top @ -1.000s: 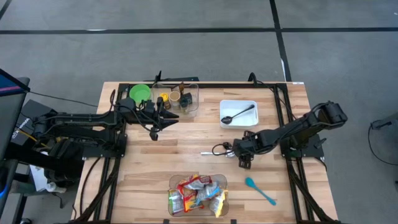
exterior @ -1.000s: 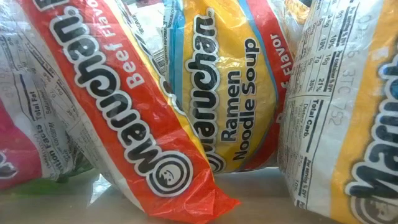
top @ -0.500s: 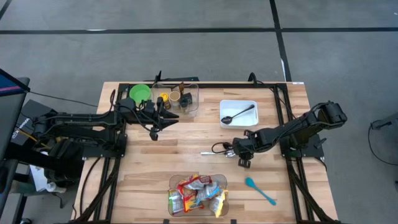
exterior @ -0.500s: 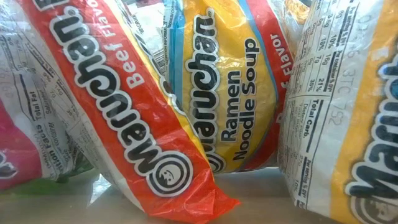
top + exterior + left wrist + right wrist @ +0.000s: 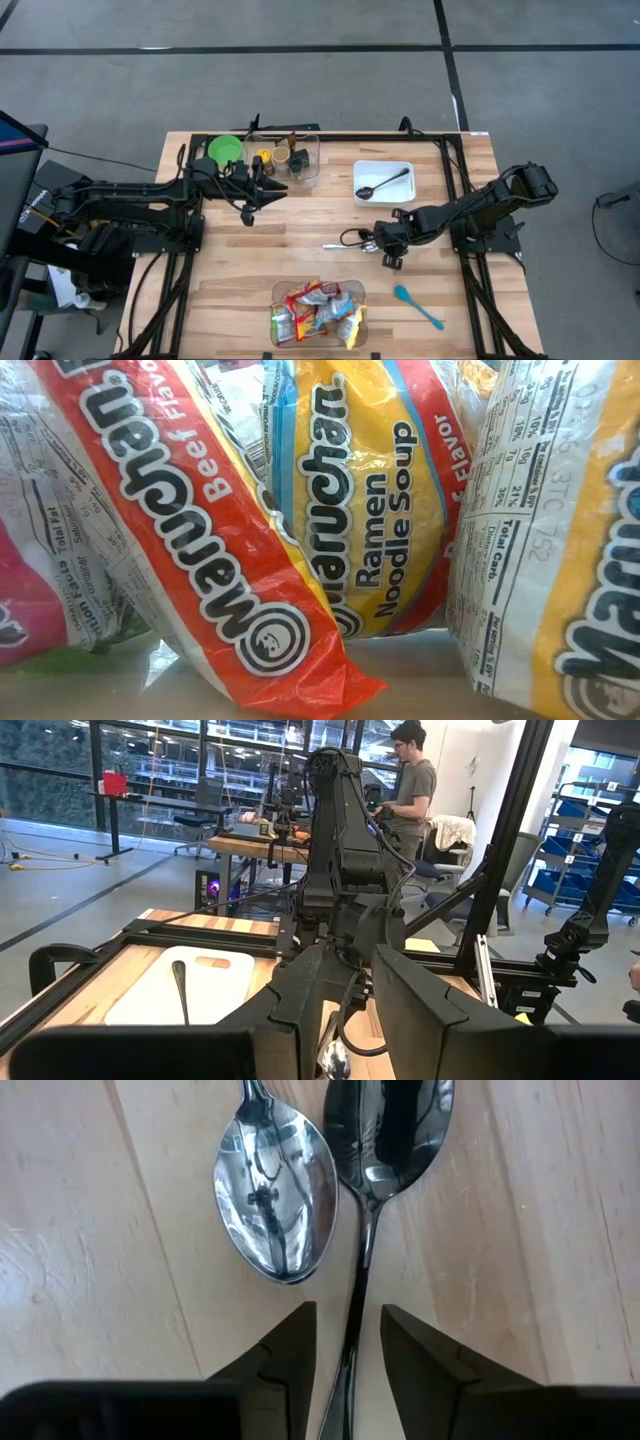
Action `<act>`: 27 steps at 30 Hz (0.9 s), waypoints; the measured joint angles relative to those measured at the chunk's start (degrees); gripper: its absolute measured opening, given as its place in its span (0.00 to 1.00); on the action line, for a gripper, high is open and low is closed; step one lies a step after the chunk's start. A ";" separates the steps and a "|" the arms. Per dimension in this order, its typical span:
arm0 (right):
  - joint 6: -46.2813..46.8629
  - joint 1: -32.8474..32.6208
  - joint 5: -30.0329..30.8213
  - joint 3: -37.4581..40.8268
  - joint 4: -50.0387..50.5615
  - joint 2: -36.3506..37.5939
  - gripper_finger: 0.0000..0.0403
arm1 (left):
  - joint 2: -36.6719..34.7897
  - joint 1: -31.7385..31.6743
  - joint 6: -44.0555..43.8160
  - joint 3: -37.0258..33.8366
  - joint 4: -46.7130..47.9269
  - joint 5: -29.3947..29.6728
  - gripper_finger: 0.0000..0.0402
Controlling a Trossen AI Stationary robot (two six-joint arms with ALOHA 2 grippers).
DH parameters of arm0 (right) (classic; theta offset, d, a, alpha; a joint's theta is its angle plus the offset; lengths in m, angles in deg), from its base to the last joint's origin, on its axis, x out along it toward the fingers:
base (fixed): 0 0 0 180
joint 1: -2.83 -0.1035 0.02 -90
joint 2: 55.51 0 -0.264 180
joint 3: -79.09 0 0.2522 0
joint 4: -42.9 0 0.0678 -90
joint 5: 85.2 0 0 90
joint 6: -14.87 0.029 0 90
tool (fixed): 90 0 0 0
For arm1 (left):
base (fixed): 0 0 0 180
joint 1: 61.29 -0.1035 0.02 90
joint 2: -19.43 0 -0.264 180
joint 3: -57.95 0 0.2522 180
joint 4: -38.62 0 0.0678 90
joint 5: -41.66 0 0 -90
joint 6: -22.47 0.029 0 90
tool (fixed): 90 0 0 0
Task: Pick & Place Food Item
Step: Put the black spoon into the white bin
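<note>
**Right gripper closing on a spoon handle at mid-table**

High view: the right gripper [image 5: 383, 243] sits low on the wooden table [image 5: 240, 260] near its middle, at two metal spoons lying side by side. The left gripper [image 5: 262, 195] hangs just in front of a clear bin [image 5: 292, 158] at the far edge, beside a green bowl [image 5: 225, 150]. A white tray [image 5: 383, 181] holds a black spoon [image 5: 382, 186]. A teal spoon [image 5: 417, 306] lies near the right front. The ramen packets [image 5: 316, 312] fill a clear container at the near edge.

Low view: only ramen packets, pressed close, orange and yellow wrappers.

Left wrist view: the left fingers [image 5: 415, 1010] stand narrowly apart, nothing visible between them; a person [image 5: 410, 782] stands in the room beyond.

Right wrist view: the right fingers [image 5: 285, 1355] stand apart around the handle of the darker spoon [image 5: 385, 1130]; the second spoon [image 5: 272, 1205] lies touching it.
</note>
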 joint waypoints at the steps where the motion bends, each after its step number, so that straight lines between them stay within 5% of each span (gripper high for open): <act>1: -0.02 0.00 0.00 0.00 0.00 0.00 0.27 | 0.00 -0.01 -0.01 0.00 0.00 0.01 0.21; 27: -0.20 -0.04 0.19 -0.15 0.78 -2.80 0.26 | -0.02 0.00 -1.31 0.00 -0.02 0.02 0.21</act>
